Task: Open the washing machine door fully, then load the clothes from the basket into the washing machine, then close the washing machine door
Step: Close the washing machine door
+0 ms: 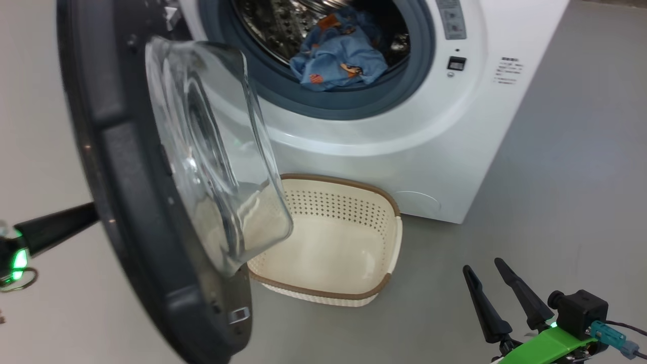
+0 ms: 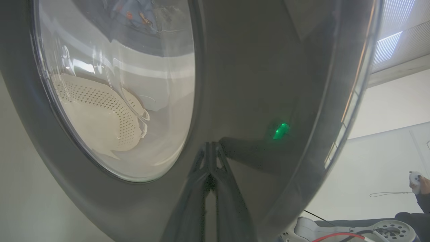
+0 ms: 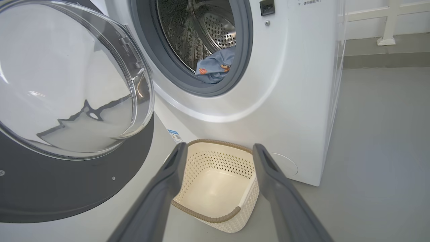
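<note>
The washing machine (image 1: 404, 151) stands with its door (image 1: 126, 202) swung out to the left, glass bowl facing the drum. The light blue clothes (image 1: 338, 55) lie inside the drum, also seen at the clothes (image 3: 215, 67). On the floor below the opening sits the basket (image 1: 328, 253), with nothing inside it. My left gripper (image 2: 211, 145) is shut, with its tips against the glossy outer face of the door; its dark fingers (image 1: 60, 227) pass behind the door's rim. My right gripper (image 1: 482, 270) hangs open and holds nothing, to the right of the basket (image 3: 215, 215).
Grey floor stretches right of the washer and around the basket. A pale wall lies behind the door. In the left wrist view a person's hand (image 2: 418, 181) holds a small controller at the far right. A white post base (image 3: 386, 40) stands behind the washer.
</note>
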